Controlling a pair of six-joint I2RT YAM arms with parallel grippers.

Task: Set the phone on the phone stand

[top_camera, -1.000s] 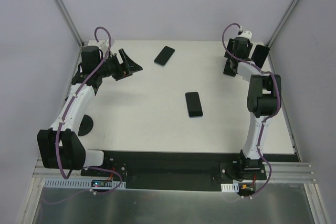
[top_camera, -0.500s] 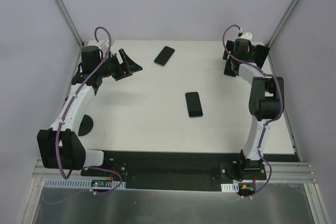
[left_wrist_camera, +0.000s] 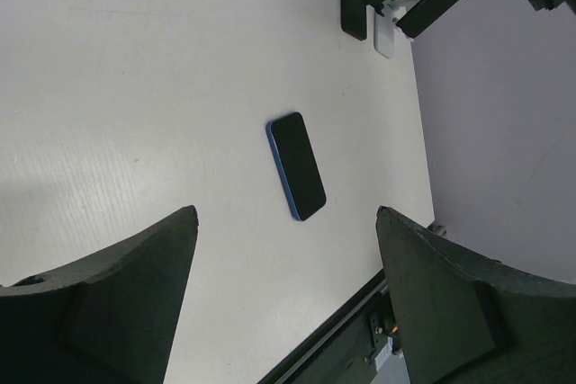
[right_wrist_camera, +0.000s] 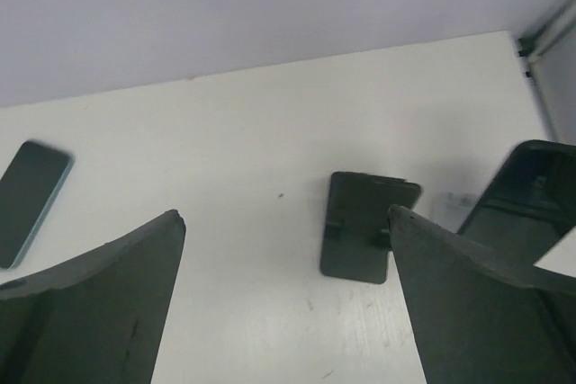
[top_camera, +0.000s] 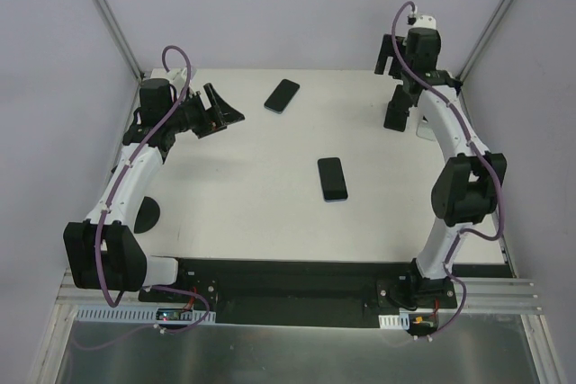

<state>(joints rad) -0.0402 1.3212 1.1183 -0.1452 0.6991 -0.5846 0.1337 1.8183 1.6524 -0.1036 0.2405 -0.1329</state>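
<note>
Both of your pincers had their jaws spread wide with nothing between them. Your right pincer hung raised above the far right corner of the tabletop, touching nothing, and its dark fingers framed the black stand below. Your left pincer hovered over the far left part of the tabletop, also touching nothing, and looked across toward the right side. You could see the tilted phone just right of the black stand, dark and glossy, with one end lifted well off the surface. A small white piece lay under its lower end. From these views you could not tell whether the phone leaned on the black stand or on that white piece. Two more handsets lay flat, screens up and well apart. The middle phone had a blue edge and sat near the centre. The far phone lay toward the back edge.
</note>
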